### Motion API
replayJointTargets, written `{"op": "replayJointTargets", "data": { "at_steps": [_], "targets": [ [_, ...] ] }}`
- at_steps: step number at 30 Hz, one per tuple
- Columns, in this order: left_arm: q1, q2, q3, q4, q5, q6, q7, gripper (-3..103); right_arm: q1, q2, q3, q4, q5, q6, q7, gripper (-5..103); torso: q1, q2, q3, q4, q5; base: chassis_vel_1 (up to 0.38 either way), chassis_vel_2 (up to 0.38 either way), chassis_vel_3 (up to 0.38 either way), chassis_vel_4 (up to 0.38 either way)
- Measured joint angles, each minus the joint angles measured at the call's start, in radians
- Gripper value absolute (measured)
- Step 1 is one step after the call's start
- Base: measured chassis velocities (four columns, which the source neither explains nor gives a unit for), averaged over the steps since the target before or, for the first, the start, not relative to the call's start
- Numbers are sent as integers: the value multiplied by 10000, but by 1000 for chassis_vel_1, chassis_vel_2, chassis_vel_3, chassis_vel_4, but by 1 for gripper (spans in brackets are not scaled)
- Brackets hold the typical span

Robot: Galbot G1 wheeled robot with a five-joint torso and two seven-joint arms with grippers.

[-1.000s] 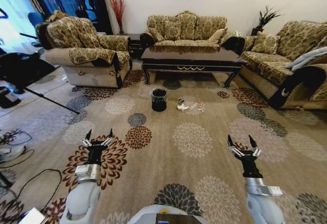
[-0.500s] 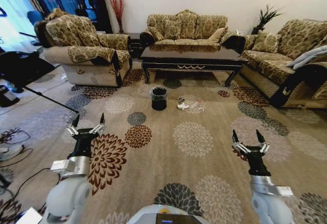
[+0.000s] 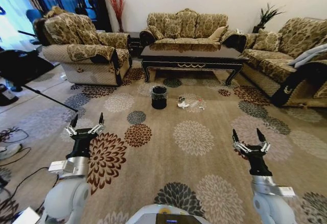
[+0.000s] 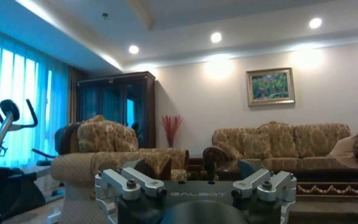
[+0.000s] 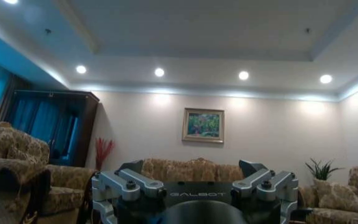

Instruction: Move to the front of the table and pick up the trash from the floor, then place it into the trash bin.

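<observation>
Head view: trash [image 3: 188,103] (items indistinct) beside trash bin [image 3: 159,97].

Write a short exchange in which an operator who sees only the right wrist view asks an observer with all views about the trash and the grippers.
Operator: My view has walls, ceiling and sofa tops. Where is the trash?
Observer: In the head view the trash lies on the carpet in front of the table, just right of the upright trash bin and apart from it.
Operator: Is either gripper near it?
Observer: No. The left gripper and the right gripper are both open and empty, raised over the carpet well short of the trash.
</observation>
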Motion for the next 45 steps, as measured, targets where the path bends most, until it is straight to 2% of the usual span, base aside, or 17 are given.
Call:
{"op": "replayJointTargets", "data": {
  "at_steps": [14, 35, 39, 45],
  "targets": [
    [-34, -166, 142, 296, 289, -3, 31, 100, 367, -76, -209, -577, -7, 0, -12, 100, -181, -587, -407, 1, 0, 0, 0, 0, 0],
    [-80, -20, 59, 4, 36, 116, 43, 100, 486, 3, -298, -819, -37, 25, -51, 100, -420, -1346, -925, 0, 0, 0, 0, 0, 0],
    [-126, -52, 131, 317, 149, 95, 64, 100, 497, -3, -300, -829, -40, 22, -52, 100, -483, -1576, -1094, 1, 0, 0, 0, 0, 0],
    [-187, -126, 258, 887, 383, 132, 56, 100, 484, -23, -315, -802, -92, -112, 50, 100, -547, -1763, -1214, 1, -1, 0, 0, 0, 0]
  ]
}}
